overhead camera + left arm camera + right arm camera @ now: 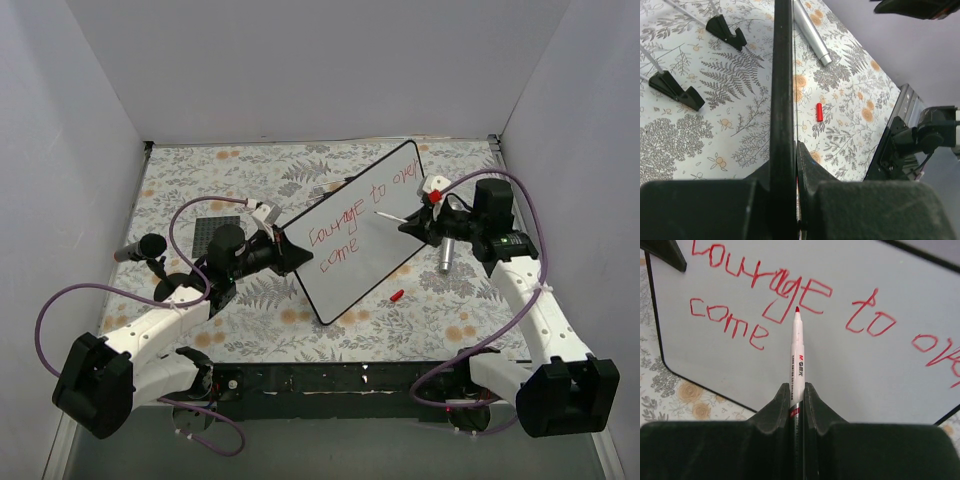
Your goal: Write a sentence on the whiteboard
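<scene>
Red-tipped marker in right jaws; whiteboard, edge-on from left wrist, in left jaws

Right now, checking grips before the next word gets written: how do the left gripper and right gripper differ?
The left gripper clamps the whiteboard by its black rim; the right gripper pinches a thin white marker. The left gripper sits at the whiteboard's left end; the right gripper comes from its right, aiming the marker's red tip at the sentence, contact unclear. Both are shut on something.

Left tool clamped, right tool (likewise) gripping
</scene>
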`<move>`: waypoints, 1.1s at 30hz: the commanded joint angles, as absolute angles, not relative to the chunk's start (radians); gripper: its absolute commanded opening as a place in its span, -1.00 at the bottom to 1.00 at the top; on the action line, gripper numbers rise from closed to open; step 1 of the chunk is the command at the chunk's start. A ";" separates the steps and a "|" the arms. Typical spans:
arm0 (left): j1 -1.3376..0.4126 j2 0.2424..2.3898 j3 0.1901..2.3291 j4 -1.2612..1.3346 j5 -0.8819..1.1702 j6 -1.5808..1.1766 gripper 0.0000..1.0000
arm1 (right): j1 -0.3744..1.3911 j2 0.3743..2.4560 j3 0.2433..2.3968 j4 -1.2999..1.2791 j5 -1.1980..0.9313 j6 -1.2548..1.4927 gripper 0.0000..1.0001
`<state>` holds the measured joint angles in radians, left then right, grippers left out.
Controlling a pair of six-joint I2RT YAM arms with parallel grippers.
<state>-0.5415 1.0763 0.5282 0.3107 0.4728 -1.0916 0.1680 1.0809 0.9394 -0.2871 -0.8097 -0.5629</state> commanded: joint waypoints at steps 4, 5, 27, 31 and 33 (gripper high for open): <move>-0.546 1.091 0.646 0.174 0.560 -0.789 -1.00 | 0.041 1.011 0.858 -0.221 -1.075 -0.522 -0.97; -0.545 1.100 0.667 0.160 0.563 -0.779 -1.00 | 0.034 1.002 0.854 -0.222 -1.083 -0.523 -0.97; -0.535 1.115 0.707 0.011 0.469 -0.761 -1.00 | -0.069 0.988 0.798 -0.347 -1.157 -0.627 -0.97; -0.534 1.091 0.693 0.026 0.468 -0.762 -1.00 | -0.048 0.973 0.782 -0.357 -1.121 -0.634 -0.97; -0.534 1.085 0.681 0.034 0.474 -0.769 -1.00 | -0.046 0.957 0.769 -0.359 -1.109 -0.649 -0.97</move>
<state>-0.5434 1.1191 0.7002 0.0937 0.5541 -0.8318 -0.0555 0.9894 0.7898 -0.3477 -1.1435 -0.6319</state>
